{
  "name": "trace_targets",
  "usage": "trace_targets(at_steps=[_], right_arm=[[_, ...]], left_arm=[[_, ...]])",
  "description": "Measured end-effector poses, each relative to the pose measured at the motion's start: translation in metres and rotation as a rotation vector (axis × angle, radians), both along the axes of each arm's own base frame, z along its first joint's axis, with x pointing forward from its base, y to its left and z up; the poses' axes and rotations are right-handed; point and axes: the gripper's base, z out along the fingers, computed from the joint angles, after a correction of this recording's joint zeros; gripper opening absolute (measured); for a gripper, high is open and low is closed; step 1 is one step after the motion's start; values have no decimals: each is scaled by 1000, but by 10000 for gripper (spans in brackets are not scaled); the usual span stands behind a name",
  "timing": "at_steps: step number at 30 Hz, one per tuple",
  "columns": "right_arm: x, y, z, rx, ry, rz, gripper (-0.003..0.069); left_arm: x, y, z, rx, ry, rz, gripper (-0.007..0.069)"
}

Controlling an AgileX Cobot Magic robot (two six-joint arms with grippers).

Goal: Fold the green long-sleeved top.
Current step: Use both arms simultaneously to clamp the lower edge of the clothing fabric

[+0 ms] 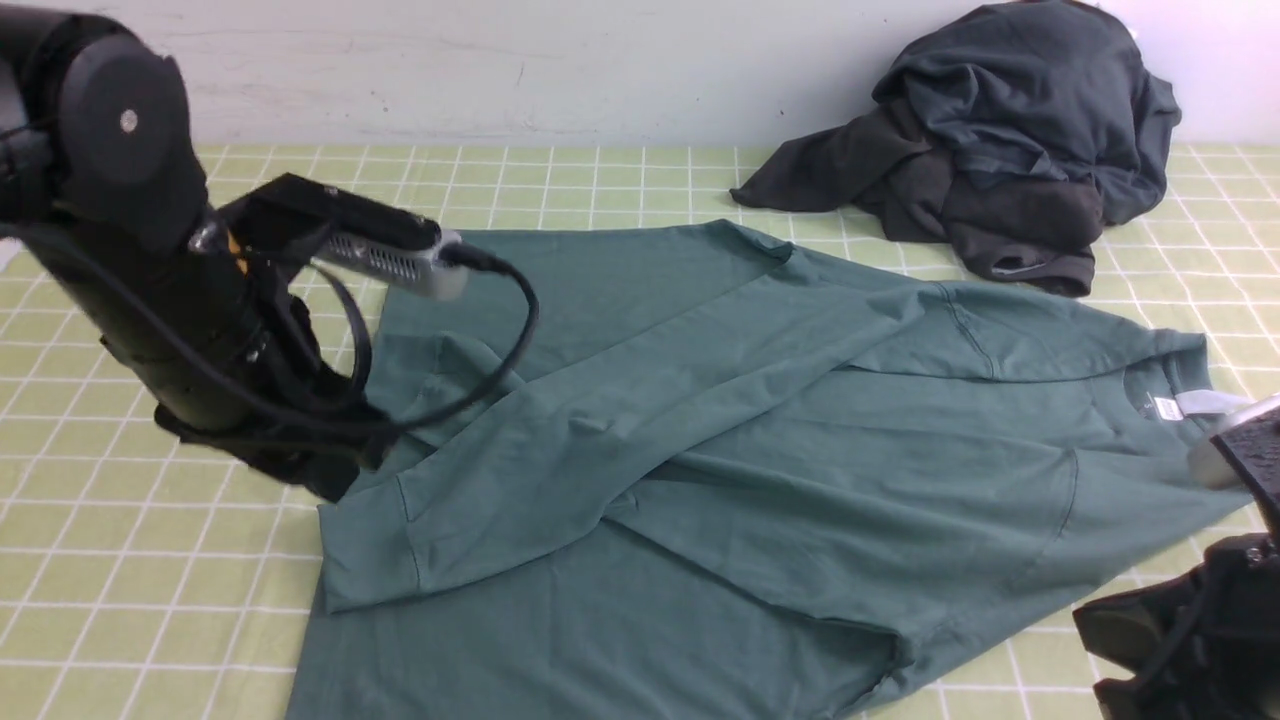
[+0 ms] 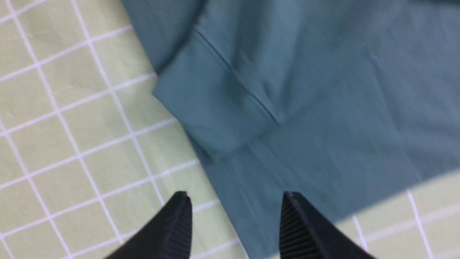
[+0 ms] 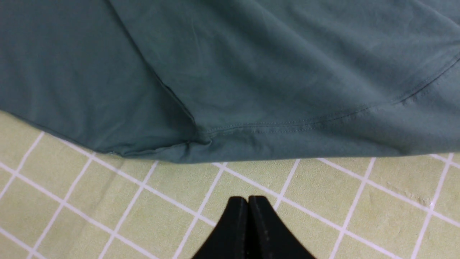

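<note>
The long-sleeved top (image 1: 900,480) is a plain, muted teal-green with a white neck label (image 1: 1163,408). The surface (image 1: 130,520) is pale yellow-green, crossed by a grid of pinkish-white lines. The clothing heap (image 1: 1020,120) mixes dark blue-grey and brownish charcoal, and the wall (image 1: 600,70) is whitish.

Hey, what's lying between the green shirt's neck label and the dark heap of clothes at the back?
In the front view, just more of the green shirt lies between its label and the dark heap.
</note>
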Motion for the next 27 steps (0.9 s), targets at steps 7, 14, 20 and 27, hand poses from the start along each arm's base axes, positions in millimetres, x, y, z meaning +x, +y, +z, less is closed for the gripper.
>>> trace_targets(at_steps=[7,14,20,27], right_arm=[[0,1,0,21,4,-6,-14],[0,2,1,41,9,-10,-14],[-1,2,1,41,10,-9,-14],[-3,2,3,33,-1,9,-14]], left_arm=[[-66,-10,-75,111,32,-516,315],[-68,-9,-126,189,35,-797,315],[-63,-10,-141,218,75,-831,269],[-61,-8,-134,250,28,-817,35]])
